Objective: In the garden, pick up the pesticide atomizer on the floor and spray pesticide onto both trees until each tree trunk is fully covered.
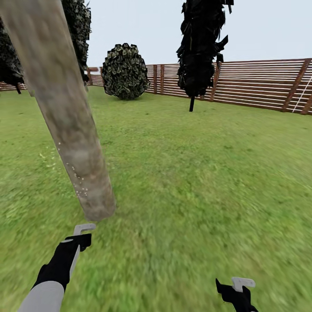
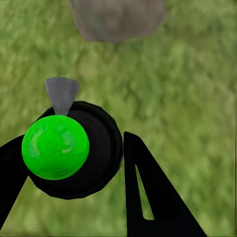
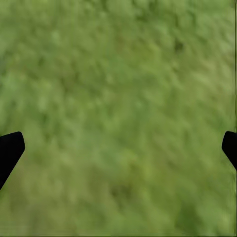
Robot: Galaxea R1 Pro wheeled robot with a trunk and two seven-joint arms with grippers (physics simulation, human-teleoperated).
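A thick, pale grey-brown tree trunk leans up from the lawn at left, with small white specks on its lower part. Its base also shows in the left wrist view. My left gripper is just in front of that base, low over the grass. In the left wrist view the left gripper is shut on the pesticide atomizer, a black round body with a bright green ball and a grey nozzle pointing toward the trunk. My right gripper hangs open over bare grass.
Green lawn spreads to the right and ahead. A round dark bush and a tall dark tree on a thin stem stand far back. A reddish-brown slat fence closes the far side.
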